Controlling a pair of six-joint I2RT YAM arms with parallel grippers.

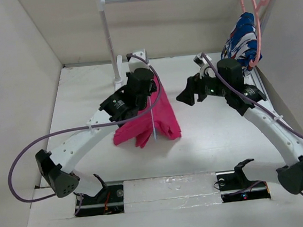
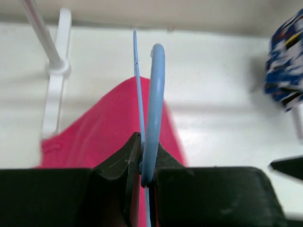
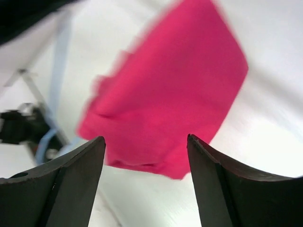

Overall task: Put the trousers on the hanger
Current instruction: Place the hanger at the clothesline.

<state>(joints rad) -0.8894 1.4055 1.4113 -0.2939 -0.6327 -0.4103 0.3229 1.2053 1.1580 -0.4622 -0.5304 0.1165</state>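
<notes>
Left gripper (image 2: pixel 145 153) clenched on the light-blue hanger (image 2: pixel 155 94), magenta trousers (image 2: pixel 109 127) hanging beneath it.
Right gripper (image 3: pixel 146 142) is released; I should hold the hanger level so the cloth cannot slide off.

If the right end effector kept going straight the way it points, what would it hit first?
The right end effector would likely meet the magenta trousers, centred between its open fingers, beside the light-blue hanger the left end effector grips. Distance is unclear.
</notes>
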